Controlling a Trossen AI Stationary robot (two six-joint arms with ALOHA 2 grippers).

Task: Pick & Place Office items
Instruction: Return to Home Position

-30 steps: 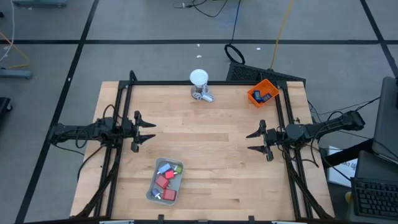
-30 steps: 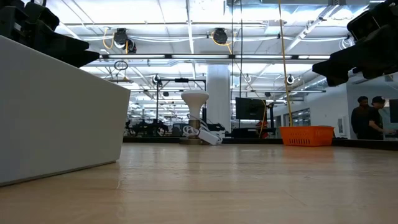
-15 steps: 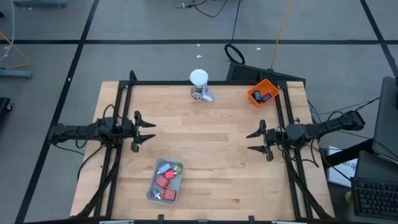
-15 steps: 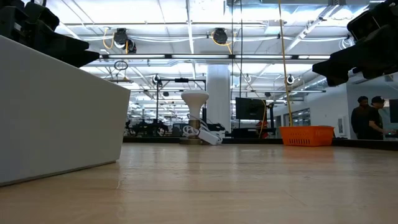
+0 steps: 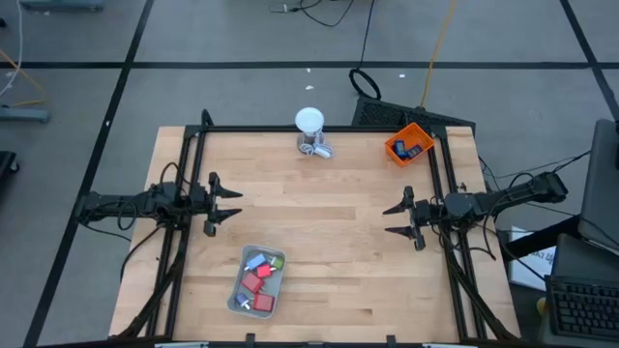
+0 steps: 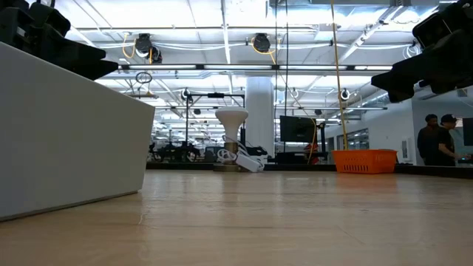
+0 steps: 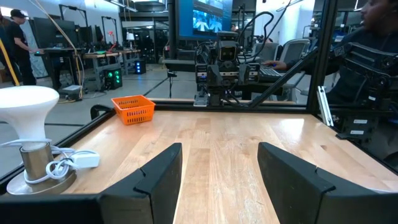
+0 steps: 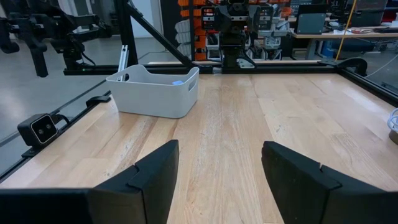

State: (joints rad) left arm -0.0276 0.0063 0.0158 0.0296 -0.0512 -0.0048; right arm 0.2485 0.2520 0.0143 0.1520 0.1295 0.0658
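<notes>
Nothing has moved since the earlier frame: both arms sit where they were. My left hand (image 5: 237,205) hovers at the left side of the counter (image 5: 329,246), fingers spread wide and empty. My right hand (image 5: 387,220) mirrors it at the right side, equally open and empty. The office items (image 5: 257,281) lie piled in the grey tray (image 5: 233,296) near the front. The orange bin (image 5: 391,150) at the far right corner seems to hold a couple more, though I can't be sure. I judge the homing step nearly done; next I need only park the arms.
</notes>
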